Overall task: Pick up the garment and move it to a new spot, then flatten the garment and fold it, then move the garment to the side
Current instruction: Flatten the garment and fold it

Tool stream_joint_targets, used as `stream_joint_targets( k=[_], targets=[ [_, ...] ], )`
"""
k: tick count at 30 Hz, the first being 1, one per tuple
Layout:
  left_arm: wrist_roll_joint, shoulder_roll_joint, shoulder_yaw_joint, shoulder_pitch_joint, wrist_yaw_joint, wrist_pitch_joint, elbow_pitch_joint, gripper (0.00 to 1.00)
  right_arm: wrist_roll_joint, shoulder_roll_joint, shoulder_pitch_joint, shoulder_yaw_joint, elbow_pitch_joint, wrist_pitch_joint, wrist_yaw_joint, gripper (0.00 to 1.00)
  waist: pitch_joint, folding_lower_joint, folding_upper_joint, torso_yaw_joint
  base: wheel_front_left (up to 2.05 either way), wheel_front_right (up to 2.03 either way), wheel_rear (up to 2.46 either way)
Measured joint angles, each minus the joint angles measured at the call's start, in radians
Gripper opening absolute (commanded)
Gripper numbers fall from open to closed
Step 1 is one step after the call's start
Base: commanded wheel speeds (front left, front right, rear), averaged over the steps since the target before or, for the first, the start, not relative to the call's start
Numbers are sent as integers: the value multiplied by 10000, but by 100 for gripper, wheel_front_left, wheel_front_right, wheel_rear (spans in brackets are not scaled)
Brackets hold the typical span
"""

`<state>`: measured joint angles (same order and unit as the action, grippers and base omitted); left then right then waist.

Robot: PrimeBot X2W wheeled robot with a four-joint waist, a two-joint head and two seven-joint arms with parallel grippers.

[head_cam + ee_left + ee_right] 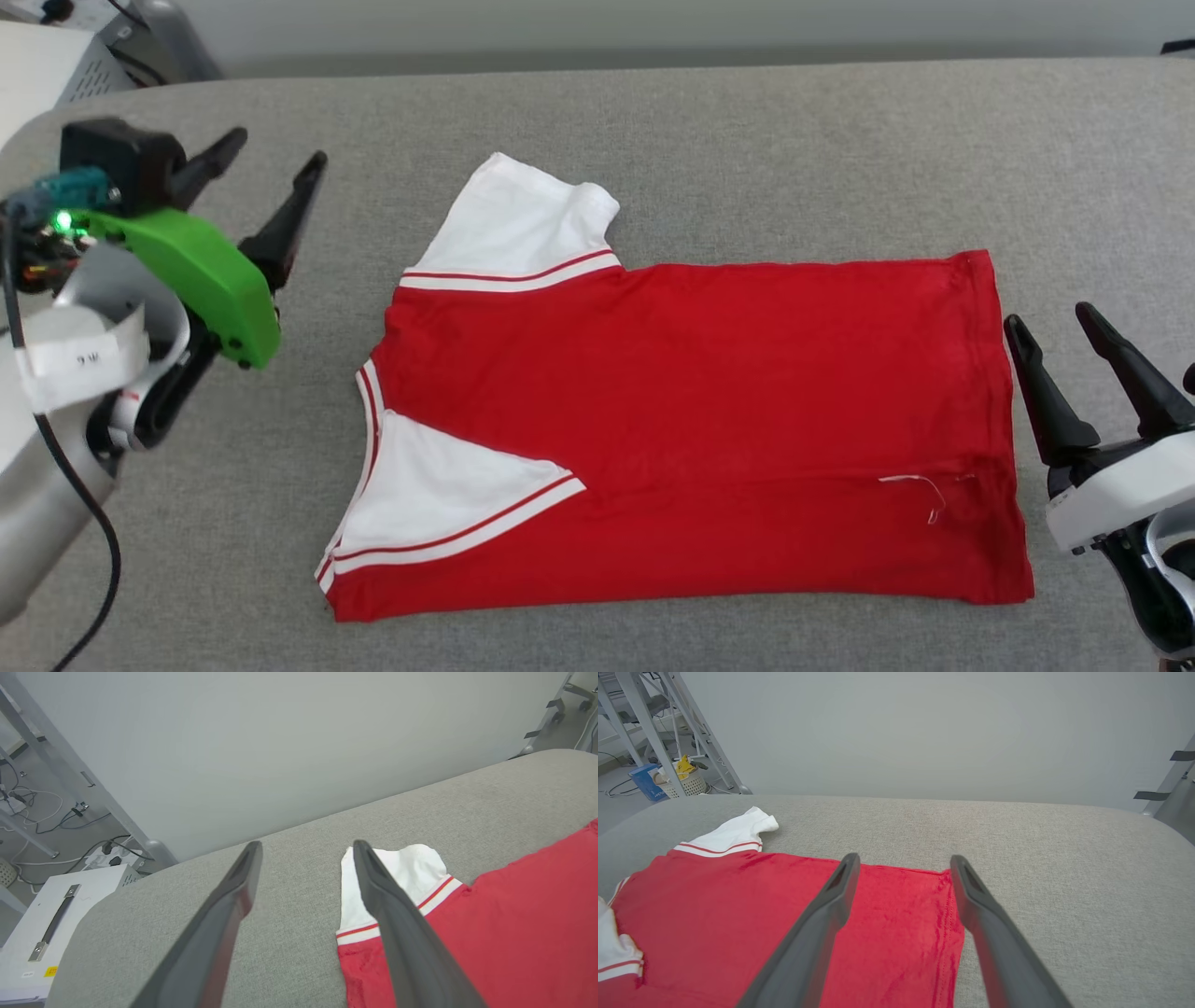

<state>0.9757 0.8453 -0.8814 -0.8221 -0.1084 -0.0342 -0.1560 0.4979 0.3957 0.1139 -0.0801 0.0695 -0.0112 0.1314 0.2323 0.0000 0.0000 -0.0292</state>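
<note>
Left hand: two long dark fingers spread wide, empty, hovering off the collar end of the red jersey-style shirt with white short sleeves and red-and-white striped trim, not touching it. Right hand: also wide, empty, just beside the shirt's hem end.

Shirt lies flat on the grey woven-fabric padded desk, collar toward the left hand, plain red side up. Near sleeve is turned in over the body; far sleeve sticks out past the shirt's far edge.

Read: fold step under way. Near side looks done, far side not yet.

Next move, probably: left hand pinches the far shoulder by that sleeve, right hand the far hem corner, then carry both toward the near edge together, level.

Material: thin limp knit, matte, light wrinkles; loose white thread near the hem. Desk weave looks grippy, so lift rather than drag.
</note>
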Motion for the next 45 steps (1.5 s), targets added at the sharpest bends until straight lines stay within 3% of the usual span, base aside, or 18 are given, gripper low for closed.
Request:
stream_joint_targets(
  k=[7, 13, 20, 26, 36, 37, 38, 45],
  targets=[
    [-104, -491, -109, -2478, 1216, 1680, -1507, 100, -25, -347, 275, 71, 267, 88, 0, 100, 958, 0, 0, -415, 0, 0, 0],
    [353, -1239, -322, -4326, 1933, 4088, -3037, 100, -29, -445, 778, -100, 314, 217, 0, 100, 1852, 1, 0, -755, 0, 0, 0],
    [848, -1981, -922, -5691, 2199, 6798, -4186, 100, -31, -458, 1307, -387, 263, 389, 0, 100, 2713, 2, 0, -1117, 0, 0, 0],
    [773, -2541, -1455, -6320, 2215, 7927, -5162, 100, -31, -466, 1751, -692, 167, 516, 0, 100, 3310, 2, 0, -1406, 0, 0, 0],
    [717, -2545, -1818, -6424, 2276, 8496, -6006, 100, -31, -397, 2056, -790, -159, 779, 0, 100, 3830, 1, 0, -1953, 0, 0, 0],
    [746, -2523, -1835, -6425, 2278, 8506, -5996, 41, -31, -389, 2057, -782, -203, 790, 0, 100, 3835, 2, 0, -1964, 0, 0, 0],
    [750, -2516, -1850, -6424, 2286, 8485, -5990, 0, -31, -385, 2057, -777, -242, 792, 0, 100, 3824, 1, 1, -1965, 0, 0, 0],
    [817, -2594, -2215, -6193, 2359, 7695, -5655, 0, -31, -25, 2421, -514, -299, 706, 0, 100, 3529, 1, 0, -1784, 0, 0, 0]
  ],
)
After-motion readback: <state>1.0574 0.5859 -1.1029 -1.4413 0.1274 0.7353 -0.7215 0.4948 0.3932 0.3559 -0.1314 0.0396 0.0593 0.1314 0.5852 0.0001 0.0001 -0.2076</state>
